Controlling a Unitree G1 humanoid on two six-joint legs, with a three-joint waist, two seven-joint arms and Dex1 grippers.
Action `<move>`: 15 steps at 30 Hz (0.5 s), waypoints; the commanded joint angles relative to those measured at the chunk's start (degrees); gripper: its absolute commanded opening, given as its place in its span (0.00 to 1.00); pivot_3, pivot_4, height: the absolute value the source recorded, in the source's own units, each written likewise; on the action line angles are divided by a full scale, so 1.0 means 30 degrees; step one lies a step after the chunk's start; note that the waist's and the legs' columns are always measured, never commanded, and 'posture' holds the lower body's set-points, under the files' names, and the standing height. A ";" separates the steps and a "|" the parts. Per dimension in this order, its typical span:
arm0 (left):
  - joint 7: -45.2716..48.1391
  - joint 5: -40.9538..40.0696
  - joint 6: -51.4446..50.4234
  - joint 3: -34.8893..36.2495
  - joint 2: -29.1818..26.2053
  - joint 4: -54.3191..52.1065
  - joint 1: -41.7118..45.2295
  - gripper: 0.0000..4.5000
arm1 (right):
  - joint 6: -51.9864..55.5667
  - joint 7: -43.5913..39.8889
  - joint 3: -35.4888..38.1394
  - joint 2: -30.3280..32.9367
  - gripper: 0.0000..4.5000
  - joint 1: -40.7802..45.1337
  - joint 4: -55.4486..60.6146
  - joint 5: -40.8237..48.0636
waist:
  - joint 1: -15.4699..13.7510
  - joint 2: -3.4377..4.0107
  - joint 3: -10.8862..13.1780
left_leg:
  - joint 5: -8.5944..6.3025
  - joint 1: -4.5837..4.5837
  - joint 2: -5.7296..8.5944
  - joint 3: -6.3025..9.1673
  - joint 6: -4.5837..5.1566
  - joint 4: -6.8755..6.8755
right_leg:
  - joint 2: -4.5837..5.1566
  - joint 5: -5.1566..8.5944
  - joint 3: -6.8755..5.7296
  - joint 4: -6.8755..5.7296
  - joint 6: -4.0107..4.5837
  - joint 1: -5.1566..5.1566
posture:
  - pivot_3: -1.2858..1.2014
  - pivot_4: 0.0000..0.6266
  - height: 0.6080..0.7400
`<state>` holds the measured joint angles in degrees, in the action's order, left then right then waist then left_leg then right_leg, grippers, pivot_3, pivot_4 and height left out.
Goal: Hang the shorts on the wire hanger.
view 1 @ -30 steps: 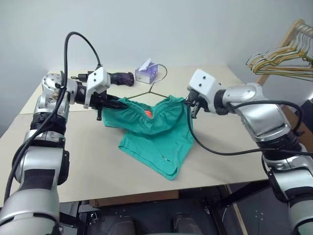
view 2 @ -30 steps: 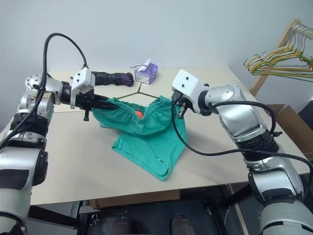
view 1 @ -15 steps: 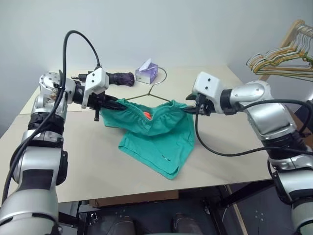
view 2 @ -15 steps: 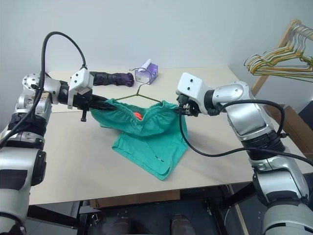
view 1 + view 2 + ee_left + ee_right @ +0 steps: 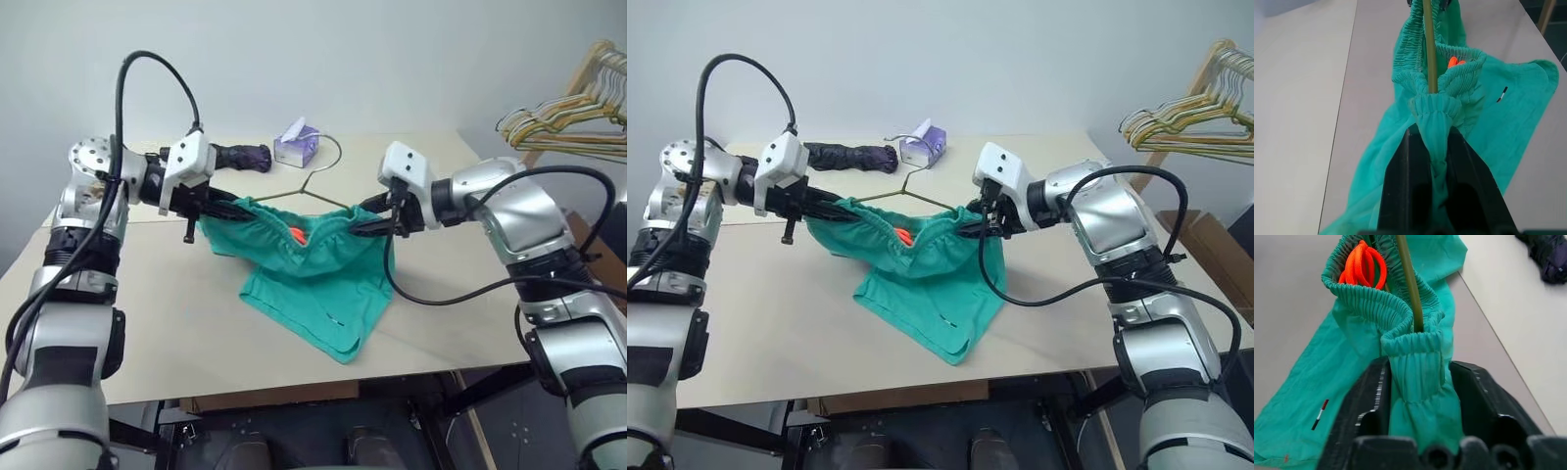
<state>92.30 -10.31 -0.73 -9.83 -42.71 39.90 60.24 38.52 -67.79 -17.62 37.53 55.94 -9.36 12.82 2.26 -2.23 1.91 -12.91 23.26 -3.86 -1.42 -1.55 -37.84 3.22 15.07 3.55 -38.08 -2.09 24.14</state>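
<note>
Two grippers are at the teal shorts [image 5: 306,269] mid-frame: our left gripper [image 5: 235,208] is clamped on one waistband end, our right gripper [image 5: 361,224] is closing on the other. Between them the wire hanger [image 5: 312,178] runs lengthwise inside the waistband, legs trailing onto the table [image 5: 176,323].

No text, label, brand, number or sign can be read on anything in these views of the table.
</note>
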 commanded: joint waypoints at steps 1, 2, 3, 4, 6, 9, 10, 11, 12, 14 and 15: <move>0.0068 -0.0655 -0.0329 0.0098 -0.0281 -0.0534 0.0280 0.02 | 0.0356 -0.0173 0.0750 0.0140 0.19 0.0229 0.0471 0.0341 | 0.0012 0.0000 0.0000 | 0.0000 -0.0001 0.0000 0.0000 0.0000 0.0000 | 0.0000 0.0000 0.0000 -0.0001 0.0000 0.0000 | 0.53 0.00 1.00; 0.0068 -0.0804 -0.0491 0.0085 -0.0291 -0.0532 0.0294 0.02 | 0.0357 -0.0184 0.0732 0.0167 0.12 0.0132 0.0543 0.0290 | 0.0019 0.0000 0.0000 | 0.0000 -0.0002 0.0000 0.0000 0.0000 0.0000 | -0.0001 0.0000 0.0000 -0.0001 0.0000 0.0002 | 0.53 0.00 1.00; 0.0068 -0.1100 -0.0411 -0.0132 -0.0393 -0.0542 0.0291 0.02 | 0.0348 -0.0136 0.0718 0.0154 0.05 0.0017 0.0602 0.0225 | 0.0029 0.0001 0.0000 | 0.0000 -0.0003 -0.0001 0.0000 0.0000 0.0000 | -0.0002 0.0000 -0.0001 -0.0002 0.0000 0.0003 | 0.53 0.00 1.00; 0.0068 -0.1357 -0.0345 -0.0261 -0.0455 -0.0544 0.0284 0.02 | 0.0384 -0.0080 0.0729 0.0125 0.02 -0.0053 0.0642 0.0185 | 0.0042 0.0001 0.0000 | 0.0000 -0.0001 -0.0001 0.0001 0.0000 0.0000 | -0.0002 0.0000 0.0001 -0.0002 0.0000 0.0005 | 0.53 0.00 1.00; 0.0068 -0.1953 -0.0494 0.0170 -0.0195 -0.0328 0.0425 0.09 | 0.0367 0.0002 0.0713 0.0139 0.02 -0.0276 0.0865 0.0117 | 0.0070 0.0000 0.0000 | 0.0000 -0.0002 0.0000 0.0000 0.0000 0.0000 | 0.0000 0.0000 0.0002 -0.0002 0.0000 0.0003 | 0.53 0.00 1.00; 0.0037 -0.2081 -0.0283 0.0758 0.0184 0.0274 0.0682 0.30 | 0.0506 0.0217 0.0781 0.0124 0.02 -0.0499 0.1177 0.0099 | 0.0059 0.0000 0.0000 | 0.0000 -0.0003 0.0000 0.0000 0.0001 0.0000 | -0.0001 0.0001 0.0002 -0.0002 -0.0001 0.0003 | 0.52 0.00 1.00; 0.0013 -0.1897 -0.0233 0.0873 0.0272 0.0465 0.0768 0.36 | 0.0552 0.0244 0.0810 0.0130 0.02 -0.0548 0.1263 0.0122 | 0.0058 0.0000 0.0000 | 0.0000 -0.0001 -0.0001 0.0000 0.0000 0.0000 | -0.0001 0.0000 0.0001 -0.0002 0.0000 0.0003 | 0.52 0.00 1.00; -0.0034 -0.1685 -0.0076 0.0964 0.0358 0.0816 0.0892 0.44 | 0.0673 0.0409 0.0903 0.0099 0.02 -0.0633 0.1368 0.0151 | 0.0058 0.0000 0.0000 | 0.0000 -0.0003 0.0001 -0.0001 0.0000 -0.0002 | 0.0000 0.0000 0.0001 -0.0003 0.0000 0.0000 | 0.52 0.00 1.00; -0.0364 -0.1561 -0.0019 0.1133 0.0478 0.1227 0.1047 0.50 | 0.0817 0.0581 0.1005 0.0073 0.02 -0.0732 0.1479 0.0202 | 0.0061 0.0000 0.0000 | 0.0000 -0.0003 0.0001 -0.0001 0.0000 -0.0002 | 0.0000 0.0000 0.0001 -0.0002 0.0000 0.0000 | 0.52 0.00 1.00; -0.0961 -0.1367 0.0313 0.1469 0.0608 0.2125 0.1343 0.64 | 0.1349 0.1089 0.1259 0.0022 0.02 -0.0957 0.1714 0.0332 | 0.0062 0.0000 0.0000 | 0.0000 -0.0003 0.0001 -0.0001 0.0000 -0.0002 | -0.0001 0.0000 0.0001 -0.0003 0.0000 0.0003 | 0.52 0.00 1.00; -0.1207 -0.1260 0.0490 0.1619 0.0637 0.2429 0.1430 0.72 | 0.1544 0.1261 0.1332 0.0046 0.02 -0.1055 0.1828 0.0380 | 0.0062 0.0000 0.0000 | 0.0000 0.0000 0.0001 0.0000 0.0000 -0.0002 | -0.0002 0.0000 0.0001 -0.0002 0.0000 0.0004 | 0.52 0.00 1.00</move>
<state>89.98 -14.33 -0.85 -7.29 -40.52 46.47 62.36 42.04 -65.18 -16.62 37.55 52.56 -5.72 13.18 2.45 -2.23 1.91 -12.91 23.27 -3.86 -1.42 -1.55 -37.85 3.21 15.07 3.55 -38.08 -2.09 24.15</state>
